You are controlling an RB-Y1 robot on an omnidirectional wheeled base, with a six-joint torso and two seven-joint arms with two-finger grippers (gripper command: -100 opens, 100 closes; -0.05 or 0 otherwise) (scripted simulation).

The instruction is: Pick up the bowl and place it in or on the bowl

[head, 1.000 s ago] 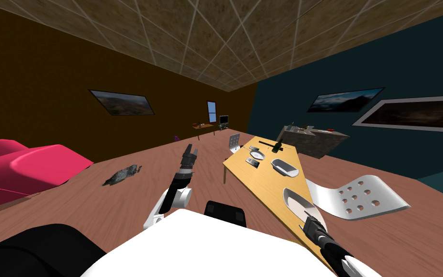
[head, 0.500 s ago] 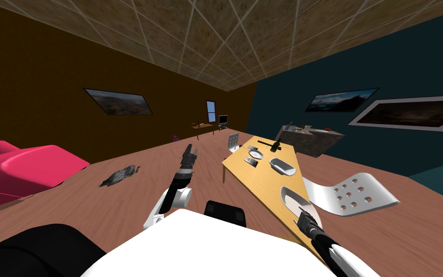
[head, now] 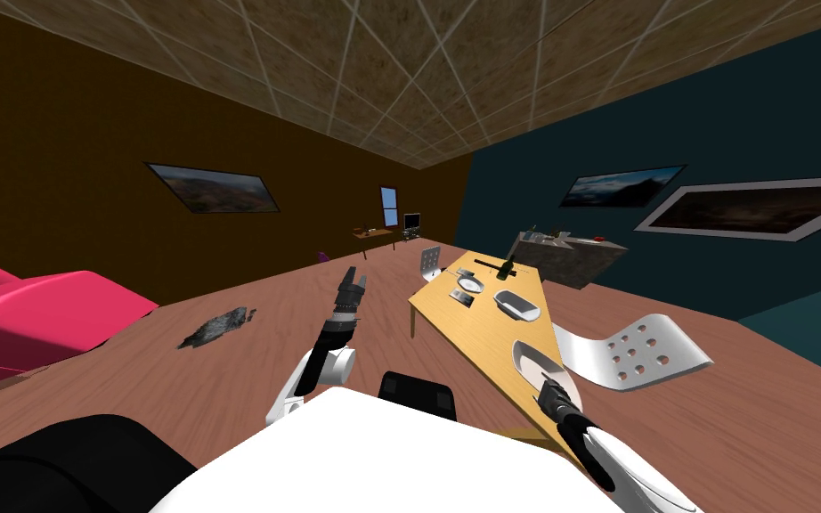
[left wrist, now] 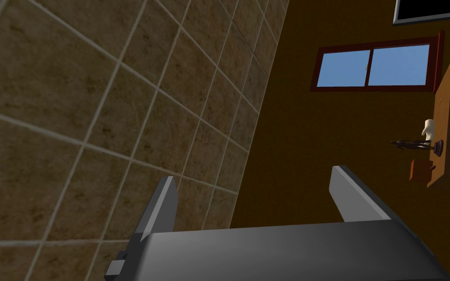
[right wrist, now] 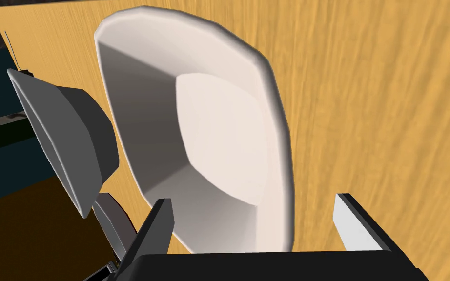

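Observation:
A wide white bowl (head: 535, 361) lies at the near end of the yellow wooden table (head: 480, 334). My right gripper (head: 549, 389) hovers at its near rim, open. In the right wrist view the bowl (right wrist: 204, 136) is close ahead. Its near edge reaches down between the fingers (right wrist: 163, 219) of my right gripper (right wrist: 253, 217), and nothing is gripped. A second white bowl (head: 518, 305) sits farther along the table. My left gripper (head: 353, 283) is raised over the floor to the left of the table; the left wrist view shows this gripper (left wrist: 258, 195) open and empty.
A white chair with holes in its shell (head: 631, 352) stands against the table's right edge by the near bowl. The right wrist view shows the second bowl beyond the near one. Plates and a dark bottle (head: 507, 267) lie at the far end.
The whole head view has shifted a little, which is my own move. My right gripper has come closer to the near bowl's rim and is still open. The left arm is unchanged.

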